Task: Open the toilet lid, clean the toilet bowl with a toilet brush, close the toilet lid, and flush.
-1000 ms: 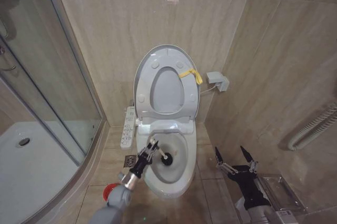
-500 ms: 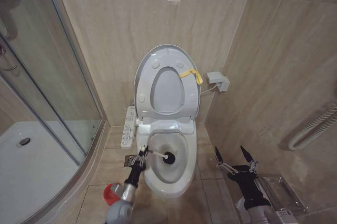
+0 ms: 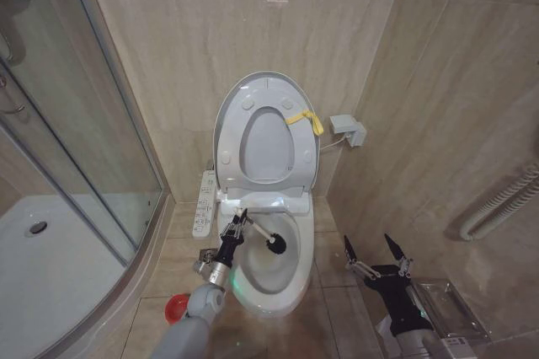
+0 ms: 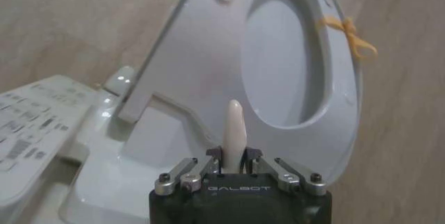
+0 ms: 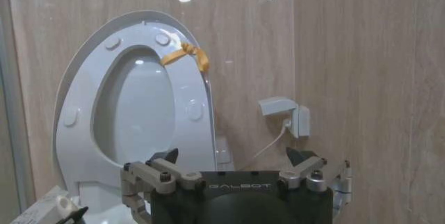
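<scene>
The toilet lid [image 3: 268,83] stands raised against the back wall, with the seat ring up against it and a yellow ribbon tied at its right edge. Below it the white toilet bowl [image 3: 271,273] lies uncovered. My left gripper [image 3: 235,227] hovers over the bowl's left rear rim, shut on the white handle of the toilet brush [image 3: 275,245], whose dark head sits inside the bowl near the back. The left wrist view shows my left gripper [image 4: 234,160] clamping the brush handle [image 4: 234,122] in front of the lid [image 4: 285,62]. My right gripper [image 3: 376,251] waits open to the right of the toilet, facing the lid [image 5: 135,104].
A red cup holder [image 3: 177,306] stands on the floor left of the bowl, beside a floor drain [image 3: 207,255]. A glass shower door [image 3: 76,131] and white shower tray [image 3: 50,275] take up the left. A control panel [image 3: 205,203], a wall box [image 3: 348,130] and a clear container [image 3: 446,308] are nearby.
My left gripper has pushed forward and up along the bowl's left side, carrying the brush head from the middle of the bowl toward its back. The right arm has stayed still.
</scene>
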`<state>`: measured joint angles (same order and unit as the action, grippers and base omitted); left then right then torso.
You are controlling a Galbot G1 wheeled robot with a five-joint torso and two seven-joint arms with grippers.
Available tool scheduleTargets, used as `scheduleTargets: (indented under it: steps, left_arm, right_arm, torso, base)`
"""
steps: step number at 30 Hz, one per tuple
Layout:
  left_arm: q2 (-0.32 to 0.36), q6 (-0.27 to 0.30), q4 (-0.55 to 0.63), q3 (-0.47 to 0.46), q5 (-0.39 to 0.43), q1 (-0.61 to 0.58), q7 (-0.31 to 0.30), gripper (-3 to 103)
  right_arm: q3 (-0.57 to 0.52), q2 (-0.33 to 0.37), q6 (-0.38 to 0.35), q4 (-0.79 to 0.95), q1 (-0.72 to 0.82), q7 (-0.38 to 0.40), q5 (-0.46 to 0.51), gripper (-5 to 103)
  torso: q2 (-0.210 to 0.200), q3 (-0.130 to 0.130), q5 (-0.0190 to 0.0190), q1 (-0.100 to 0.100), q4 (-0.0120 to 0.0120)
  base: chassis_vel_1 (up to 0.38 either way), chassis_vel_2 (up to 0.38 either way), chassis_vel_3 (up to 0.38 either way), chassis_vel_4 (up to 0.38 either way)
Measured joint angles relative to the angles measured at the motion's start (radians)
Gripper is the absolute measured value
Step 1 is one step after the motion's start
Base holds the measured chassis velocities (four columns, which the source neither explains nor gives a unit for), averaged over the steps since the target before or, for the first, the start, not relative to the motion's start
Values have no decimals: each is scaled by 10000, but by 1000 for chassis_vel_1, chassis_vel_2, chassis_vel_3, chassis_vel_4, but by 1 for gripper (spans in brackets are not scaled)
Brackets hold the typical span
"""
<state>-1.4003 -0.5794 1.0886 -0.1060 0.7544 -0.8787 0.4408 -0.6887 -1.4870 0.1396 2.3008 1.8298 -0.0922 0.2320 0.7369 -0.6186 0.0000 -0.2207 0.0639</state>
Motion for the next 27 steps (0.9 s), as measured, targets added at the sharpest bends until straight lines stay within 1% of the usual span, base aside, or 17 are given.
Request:
scheduleTargets:
  steps: [1,2,3,5,7,9,11,12,15,16,18,20,21,24,25,27]
  left_arm:
    - [-31,-171,-338,-44,-358,120,161,22]
    - [-41,-253,-522,-64,-538,162,227,22]
    - [-41,-253,-522,-64,-538,162,227,22]
    - [-55,-465,-997,-144,-1031,211,378,22]
    - [-63,-541,-1125,-206,-1242,202,449,22]
    - [-99,-552,-1118,-207,-1229,200,461,22]
    - [-256,-549,-971,-157,-870,258,472,22]
    - [-256,-549,-971,-157,-870,258,472,22]
    - [-649,-525,-875,-110,-317,552,487,22]
    - [-649,-525,-875,-110,-317,552,487,22]
    - [-873,-554,-1122,-154,-227,752,544,22]
    - [-938,-611,-1330,-192,-300,812,605,22]
    - [-959,-664,-1462,-220,-371,831,656,22]
    - [-952,-981,-2046,-399,-861,859,925,22]
    - [-952,-981,-2046,-399,-861,859,925,22]
    - [-897,-1137,-2172,-462,-1168,883,1007,22]
  right_arm:
    - [-1,0,0,0,0,0,0,100]
    - [-1,0,0,0,0,1,0,100]
    - [-1,0,0,0,0,1,0,100]
    - [-1,0,0,0,0,0,0,100]
    - [0,0,0,0,0,0,0,100]
    - [0,0,0,0,0,0,0,100]
    - [0,0,0,0,0,0,0,100]
    - [0,0,0,0,0,0,0,100]
    - [0,0,0,0,0,0,0,100]
    - [0,0,0,0,0,0,0,100]
    - [0,0,0,0,0,0,0,100]
    - [-1,0,0,0,0,1,0,100]
    - [-1,0,0,0,0,1,0,100]
    - [0,0,0,0,0,0,0,100]
    - [0,0,0,0,0,0,0,100]
    - [0,0,0,0,0,0,0,100]
  torso:
    - [-1,0,0,0,0]
    - [-1,0,0,0,0]
    - [-1,0,0,0,0]
    - [-1,0,0,0,-2]
    - [-1,0,1,0,-4]
    - [-1,0,2,0,-4]
    - [-1,0,0,0,-3]
    - [-1,0,0,0,-3]
    - [-1,0,-2,0,6]
    - [-1,0,-2,0,6]
    - [-1,0,0,0,4]
    - [-1,0,-1,-1,4]
    - [-2,0,0,0,0]
    - [-1,0,0,0,-5]
    - [-1,0,0,0,-5]
    - [0,1,1,1,-5]
  base:
    - [0,0,0,0]
    - [0,0,0,0]
    - [0,0,0,0]
    - [0,0,0,0]
    - [0,0,0,0]
    - [0,0,0,0]
    - [0,0,0,0]
    - [0,0,0,0]
    - [0,0,0,0]
    - [0,0,0,0]
    - [0,0,0,0]
    - [0,0,0,0]
    - [0,0,0,0]
    - [0,0,0,0]
    - [0,0,0,0]
    - [0,0,0,0]
